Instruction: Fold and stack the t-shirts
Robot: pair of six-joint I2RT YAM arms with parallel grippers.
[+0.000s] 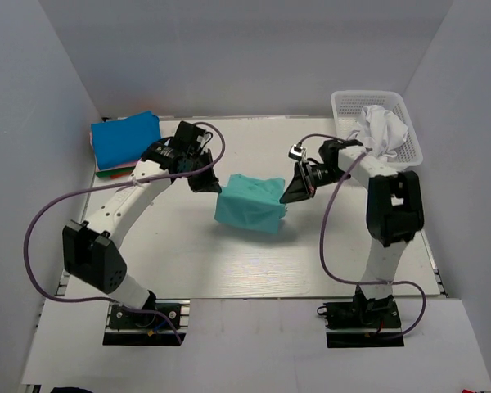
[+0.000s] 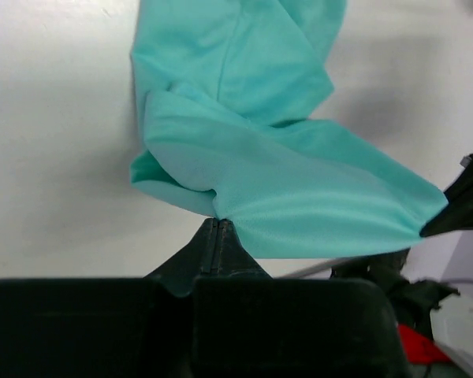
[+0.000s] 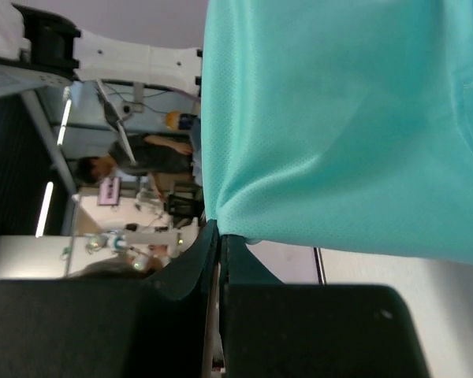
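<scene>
plain teal-green soft cloth t-shirt (image 1: 250,205): solid, no print | folded bright blue cloth t-shirt (image 1: 124,137), up-left of the teal one: plain | thin cloth edges (image 1: 110,172) beneath the blue: seemingly red and green, too small to be sure | crumpled white cloth t-shirt (image 1: 382,127), up-right of the teal one: plain | white plastic lattice basket (image 1: 344,102): open grid pattern | left gripper (image 2: 218,236), right gripper (image 3: 218,240): black

The teal t-shirt (image 1: 250,203) hangs doubled at centre; blue t-shirt (image 1: 124,139) lies folded far-left; white t-shirt (image 1: 380,128) crumpled far-right.

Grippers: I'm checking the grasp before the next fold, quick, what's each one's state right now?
Left gripper: closed, holding an edge of the teal t-shirt.
Right gripper: closed, holding the same teal t-shirt at its other side.
</scene>
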